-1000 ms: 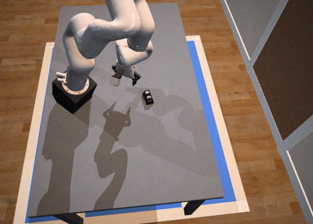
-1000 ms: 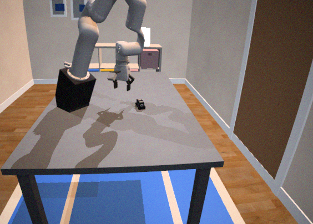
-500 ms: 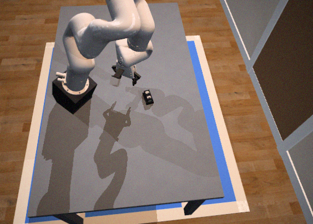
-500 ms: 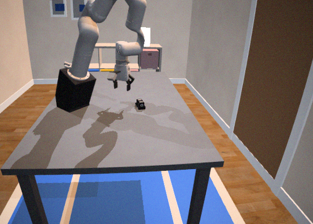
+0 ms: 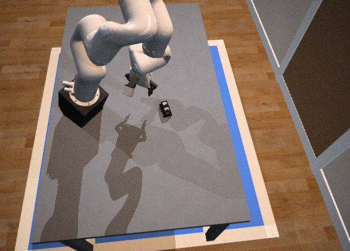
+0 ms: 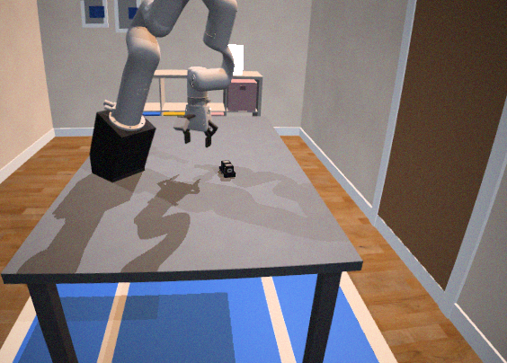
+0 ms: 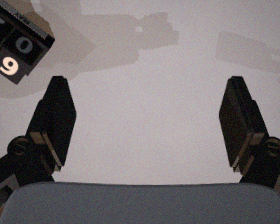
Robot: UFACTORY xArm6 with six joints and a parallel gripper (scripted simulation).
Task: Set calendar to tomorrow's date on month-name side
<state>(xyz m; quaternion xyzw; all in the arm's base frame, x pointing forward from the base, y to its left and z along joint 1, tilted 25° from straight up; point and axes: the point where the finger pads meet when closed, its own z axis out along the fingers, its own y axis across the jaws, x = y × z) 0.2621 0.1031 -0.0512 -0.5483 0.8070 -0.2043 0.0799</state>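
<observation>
The calendar [image 5: 165, 109] is a small black tray with two black cubes side by side, standing on the grey table. It also shows in the exterior view [image 6: 227, 168]. In the wrist view the calendar [image 7: 16, 35] sits at the top left edge, partly cut off, with a white digit 9 showing on one cube's top and a dim 0 on its side. My gripper [image 5: 141, 86] hangs above the table, up and to the left of the calendar, apart from it. It shows in the exterior view [image 6: 197, 137] too. The fingers are wide open with nothing between them.
The arm's black base block [image 5: 82, 102] stands at the table's left side. The table's right edge [image 5: 229, 127] runs to the right of the calendar. A shelf [image 6: 211, 94] stands behind the table against the far wall.
</observation>
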